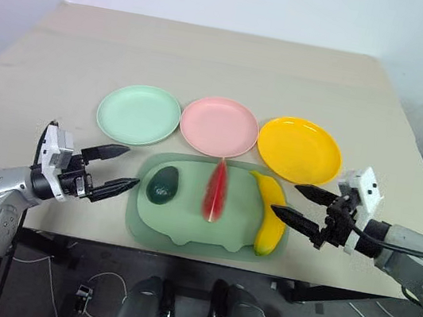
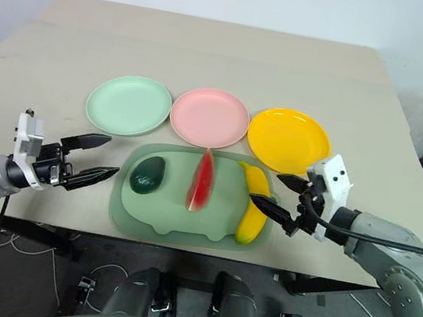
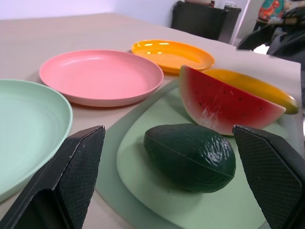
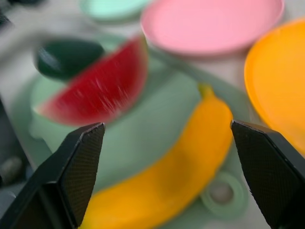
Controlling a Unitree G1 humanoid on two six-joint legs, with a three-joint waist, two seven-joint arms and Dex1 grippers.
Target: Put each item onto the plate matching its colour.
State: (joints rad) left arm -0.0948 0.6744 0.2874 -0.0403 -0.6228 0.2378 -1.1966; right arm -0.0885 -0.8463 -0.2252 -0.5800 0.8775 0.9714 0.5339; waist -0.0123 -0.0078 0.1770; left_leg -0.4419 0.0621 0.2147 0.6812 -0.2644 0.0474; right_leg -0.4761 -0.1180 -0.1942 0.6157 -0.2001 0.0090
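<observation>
Nearest the robot, the pale green mat point(image 1: 210, 215) lies at the front edge of the tabletop point(image 1: 211, 62), and everything else sits relative to it. The left end effector point(image 1: 119, 170) hangs just off the mat's left side with its fingers spread and nothing between them, aimed at the avocado point(image 1: 163, 183) on the mat's left part. The right end effector point(image 1: 298, 204) hangs just off the mat's right side, also spread and empty, facing the banana point(image 1: 269, 213) that lies along the mat's right edge. The watermelon wedge point(image 1: 215, 189) stands on its rind in the mat's middle, its tip reaching toward the far edge. Just beyond the mat stand the three plates in a row: the mint green plate point(image 1: 139, 114) behind its left, the pink plate point(image 1: 219, 126) behind its centre, the yellow plate point(image 1: 299, 149) behind its right. No fruit is sorted yet. The likely trouble: the glossy, rounded avocado could roll or squirt out of a pinch, and the banana so near the mat's edge could be nudged off toward the tabletop's front.
</observation>
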